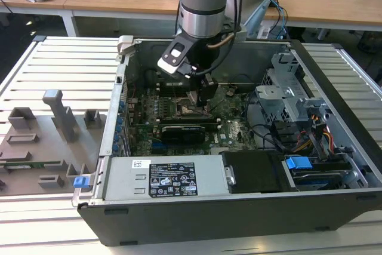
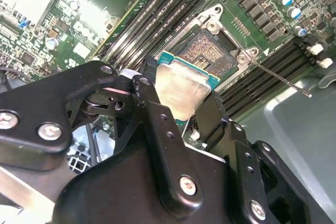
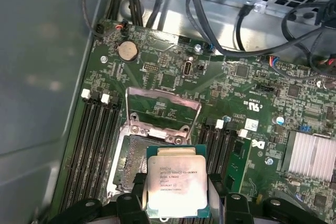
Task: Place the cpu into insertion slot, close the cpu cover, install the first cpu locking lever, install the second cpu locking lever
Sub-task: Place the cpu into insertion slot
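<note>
My gripper (image 3: 176, 205) is shut on the cpu (image 3: 177, 182), a flat square chip with a pale silver top, pinched by its edges between two black fingers (image 2: 152, 98). The cpu hangs level just above the board, overlapping one side of the insertion slot (image 3: 130, 163), whose dark pin field lies bare. The cpu cover (image 3: 160, 95), a thin metal frame, stands tilted up on the slot's far side. A thin locking lever (image 2: 281, 78) sticks out from the insertion slot (image 2: 210, 51). In the exterior view the gripper (image 1: 200, 97) reaches down into the open computer case over the insertion slot (image 1: 185, 110).
Long black memory slots (image 3: 94, 140) flank the socket on both sides. Black cables (image 3: 247, 19) run across the case beyond the board. A finned heat sink (image 3: 312, 156), a power supply (image 1: 161, 177) and a drive cage (image 1: 286, 100) fill the case. A grey fixture tray (image 1: 42, 141) lies at the exterior view's left.
</note>
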Controlling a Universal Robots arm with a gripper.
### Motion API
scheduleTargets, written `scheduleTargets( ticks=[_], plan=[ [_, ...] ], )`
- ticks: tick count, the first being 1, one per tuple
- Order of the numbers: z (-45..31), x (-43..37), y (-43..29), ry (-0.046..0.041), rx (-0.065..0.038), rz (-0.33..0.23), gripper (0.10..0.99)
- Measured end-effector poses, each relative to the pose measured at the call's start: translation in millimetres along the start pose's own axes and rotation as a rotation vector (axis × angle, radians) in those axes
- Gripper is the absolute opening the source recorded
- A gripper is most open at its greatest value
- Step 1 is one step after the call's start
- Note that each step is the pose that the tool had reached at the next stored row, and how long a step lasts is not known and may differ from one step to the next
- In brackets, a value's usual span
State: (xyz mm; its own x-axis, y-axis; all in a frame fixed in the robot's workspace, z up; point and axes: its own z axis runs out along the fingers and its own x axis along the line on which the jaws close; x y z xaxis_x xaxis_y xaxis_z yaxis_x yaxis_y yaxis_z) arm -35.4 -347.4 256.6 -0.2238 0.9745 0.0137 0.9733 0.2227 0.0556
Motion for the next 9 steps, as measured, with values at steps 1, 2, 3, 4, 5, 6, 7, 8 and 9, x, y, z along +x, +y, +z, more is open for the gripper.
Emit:
scheduleTargets(
  ticks=[1,2,3,4,5,6,7,8,9],
  plan=[
    [0.0,0.0,0.0,-0.0007,0.000,0.008,0.541],
    [0.0,0.0,0.0,-0.0018,0.000,0.021,0.541],
    [0.0,0.0,0.0,-0.0025,0.000,0.030,0.541],
    [0.0,0.0,0.0,-0.0032,0.000,0.038,0.541],
    [0.0,0.0,0.0,-0.0039,0.000,0.047,0.541],
    [0.0,0.0,0.0,-0.0045,0.000,0.054,0.541],
    [0.0,0.0,0.0,-0.0054,-0.001,0.065,0.541],
    [0.0,0.0,0.0,-0.0065,-0.001,0.077,0.541],
    [0.0,0.0,0.0,-0.0074,-0.001,0.087,0.541]
  ],
)
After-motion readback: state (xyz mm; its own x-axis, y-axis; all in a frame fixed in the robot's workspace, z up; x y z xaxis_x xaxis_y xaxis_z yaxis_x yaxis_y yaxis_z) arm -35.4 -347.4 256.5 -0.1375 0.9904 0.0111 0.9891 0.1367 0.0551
